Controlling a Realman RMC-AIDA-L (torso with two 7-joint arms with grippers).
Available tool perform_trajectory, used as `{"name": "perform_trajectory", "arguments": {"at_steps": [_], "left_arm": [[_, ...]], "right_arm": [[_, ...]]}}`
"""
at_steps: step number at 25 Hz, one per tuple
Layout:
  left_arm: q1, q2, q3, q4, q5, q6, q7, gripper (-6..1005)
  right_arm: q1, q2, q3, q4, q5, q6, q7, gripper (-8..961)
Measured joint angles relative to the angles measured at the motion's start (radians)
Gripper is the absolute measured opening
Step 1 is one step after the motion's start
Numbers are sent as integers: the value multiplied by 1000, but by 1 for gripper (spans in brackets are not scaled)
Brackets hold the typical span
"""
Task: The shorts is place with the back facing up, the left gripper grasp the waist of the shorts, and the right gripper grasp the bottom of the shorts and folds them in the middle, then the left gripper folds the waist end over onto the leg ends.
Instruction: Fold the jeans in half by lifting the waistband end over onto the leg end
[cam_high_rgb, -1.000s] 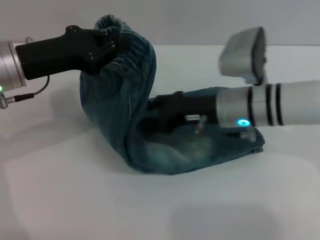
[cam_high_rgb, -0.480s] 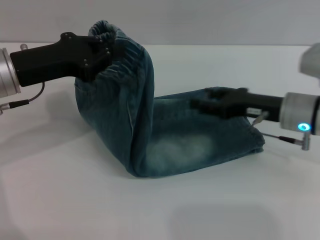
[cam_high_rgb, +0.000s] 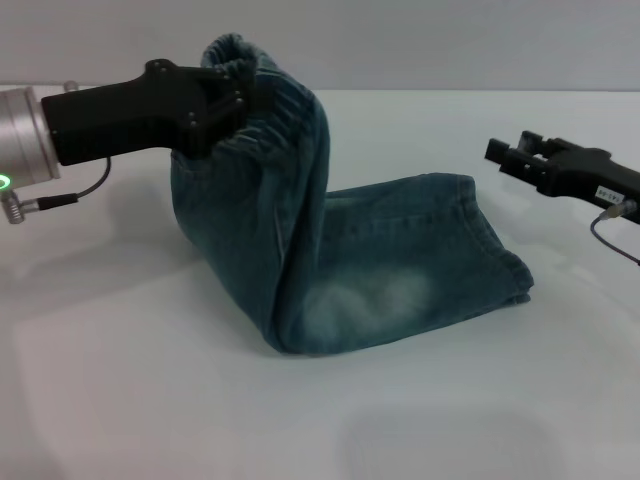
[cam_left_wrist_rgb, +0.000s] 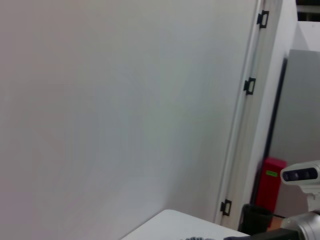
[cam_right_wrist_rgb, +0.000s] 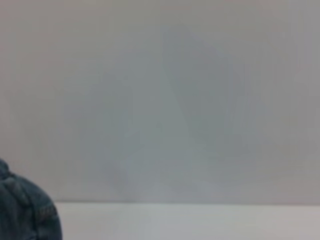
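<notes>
The faded blue-green denim shorts (cam_high_rgb: 360, 270) lie folded lengthwise on the white table (cam_high_rgb: 150, 400). Their leg ends (cam_high_rgb: 505, 270) rest flat at the right. The gathered waist (cam_high_rgb: 235, 65) is lifted high at the left, so the fabric hangs down in a curve. My left gripper (cam_high_rgb: 222, 100) is shut on that waist band. My right gripper (cam_high_rgb: 512, 155) hovers to the right of the leg ends, apart from the cloth, open and holding nothing. A corner of denim (cam_right_wrist_rgb: 25, 212) shows in the right wrist view.
A pale wall rises behind the table. The left wrist view shows the wall, a white door frame (cam_left_wrist_rgb: 250, 115), a red box (cam_left_wrist_rgb: 270, 177) and the robot's right wrist camera (cam_left_wrist_rgb: 300, 174).
My right gripper has pulled out from over the shorts and drawn back to the right, leaving the leg ends flat. My left gripper has carried the raised waist slightly rightward.
</notes>
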Motion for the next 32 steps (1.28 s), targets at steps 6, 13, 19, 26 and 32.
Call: {"name": "perform_trajectory", "arguments": {"at_steps": [6,13,19,26,32], "left_arm": [[-47,-5,30,-43,-2,-11,0,81],[-92,-6,57,-95,-2,-26,7,81],[-104,-8,119,-98,-3,-62,6,82],[-134,-10,197,-112,-32,-93,-1,82],[-156,-11,266,-127,-110,-165,-27,80]], "right_arm": [[-26,-2,10,21,106,1,-109,634],[-31,-7,75,84,115,8,-167,633],[-43,-6,88,86,114,2,-168,633],[-42,-7,84,86,112,1,-169,633],[-37,-6,76,88,109,0,-169,633]]}}
